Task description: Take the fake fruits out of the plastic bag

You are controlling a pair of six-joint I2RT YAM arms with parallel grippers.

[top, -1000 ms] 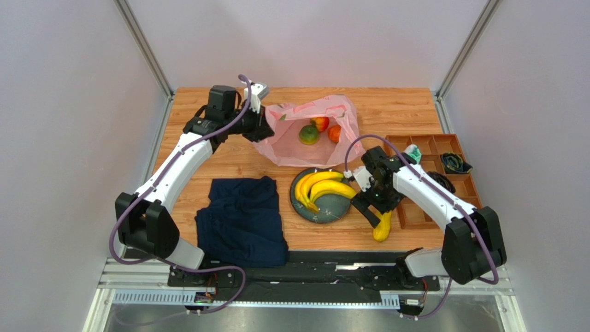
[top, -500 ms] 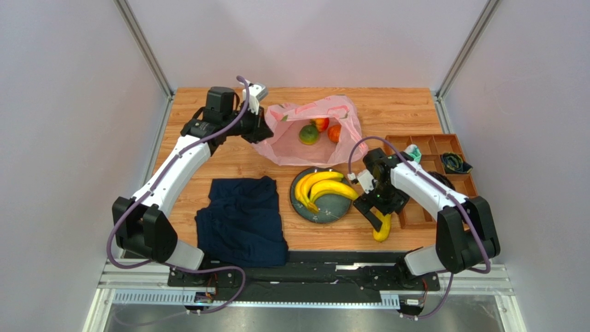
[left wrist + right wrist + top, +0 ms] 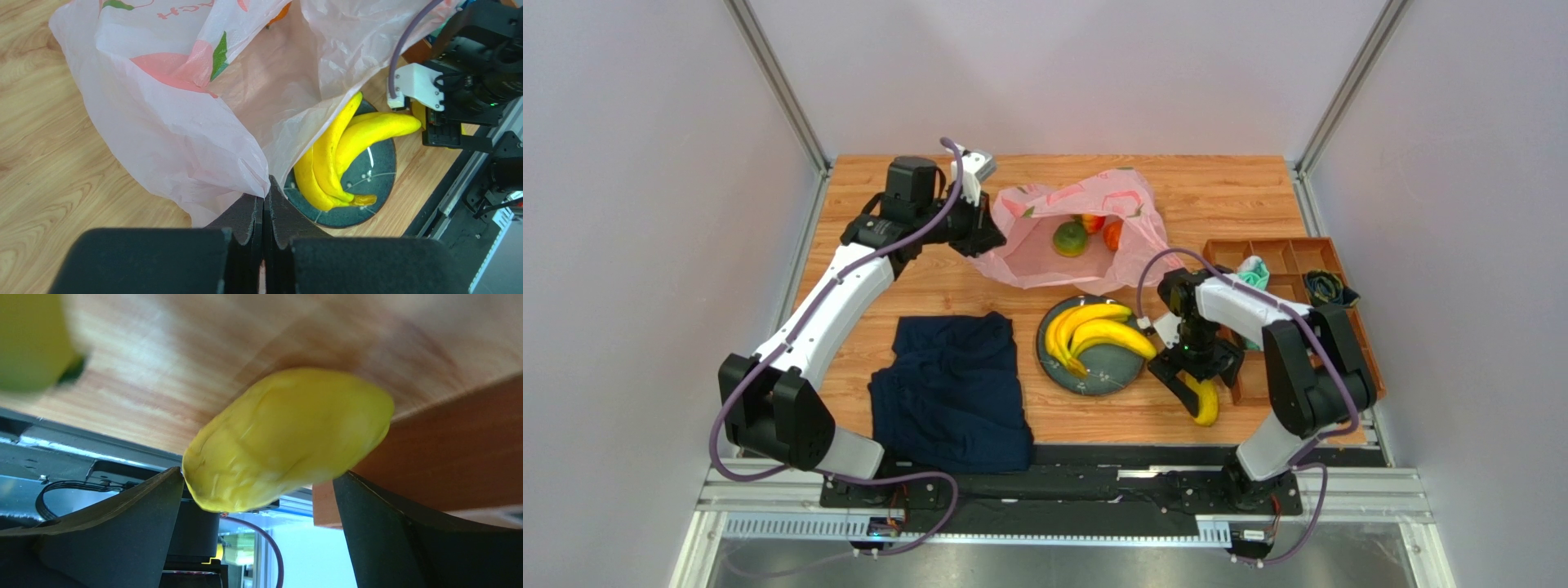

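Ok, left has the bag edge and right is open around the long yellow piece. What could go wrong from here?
The long yellow piece lies near the front edge of the table inside the open right gripper; pulling away could knock it off. The left gripper pinches only a thin fold of the plastic bag, which might slip or tear. A tug could spill the round fruits inside.

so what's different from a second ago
The open right gripper came down slightly over the long yellow piece, its elbow folding inward; the piece barely moved. The left gripper stays pinched on the plastic bag, whose mouth closed in a little. The banana bunch is unmoved on the plate.
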